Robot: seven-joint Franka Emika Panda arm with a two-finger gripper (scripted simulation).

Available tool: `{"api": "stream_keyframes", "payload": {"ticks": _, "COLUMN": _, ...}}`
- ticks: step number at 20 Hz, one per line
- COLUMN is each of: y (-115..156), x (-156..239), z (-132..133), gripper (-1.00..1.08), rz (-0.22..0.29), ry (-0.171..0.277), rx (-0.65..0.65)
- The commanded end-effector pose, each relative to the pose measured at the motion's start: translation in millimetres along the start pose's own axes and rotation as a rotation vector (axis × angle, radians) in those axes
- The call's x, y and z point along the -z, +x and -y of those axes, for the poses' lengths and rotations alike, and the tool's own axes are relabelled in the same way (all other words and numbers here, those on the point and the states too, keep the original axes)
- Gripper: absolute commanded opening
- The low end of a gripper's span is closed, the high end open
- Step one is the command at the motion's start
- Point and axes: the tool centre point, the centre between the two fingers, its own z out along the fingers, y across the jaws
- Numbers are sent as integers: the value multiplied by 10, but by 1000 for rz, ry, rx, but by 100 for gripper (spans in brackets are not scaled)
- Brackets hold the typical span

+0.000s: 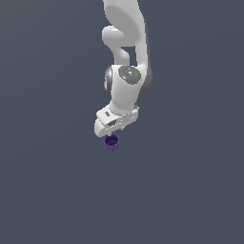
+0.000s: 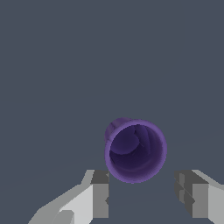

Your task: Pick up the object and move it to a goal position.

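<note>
- You see the gripper (image 2: 142, 199) with its fingers (image 2: 100, 199) spread apart, nothing clamped between them.
- The purple cup (image 2: 135, 151) stands upright, mouth up, on the plain grey counter (image 1: 47, 190), near its middle, far from any edge.
- Exterior view: cup (image 1: 112, 142) sits directly under the gripper (image 1: 112, 133); contact you can't tell.

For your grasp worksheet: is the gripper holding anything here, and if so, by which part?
Nothing is held. In the wrist view the gripper is open, its fingers apart, and the purple cup sits beyond the fingertips, not between them.
</note>
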Motion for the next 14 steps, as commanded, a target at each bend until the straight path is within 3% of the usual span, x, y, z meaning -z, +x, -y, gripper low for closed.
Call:
{"api": "stream_keyframes", "payload": {"ticks": 1, "y": -43, "x": -55, "z": 8, "gripper": 28, "rz": 12, "ry": -18, "rx": 98}}
{"api": "stream_keyframes", "payload": {"ticks": 14, "y": -238, "x": -306, "z": 81, "gripper": 28, "rz": 77, "ry": -81, "rx": 571}}
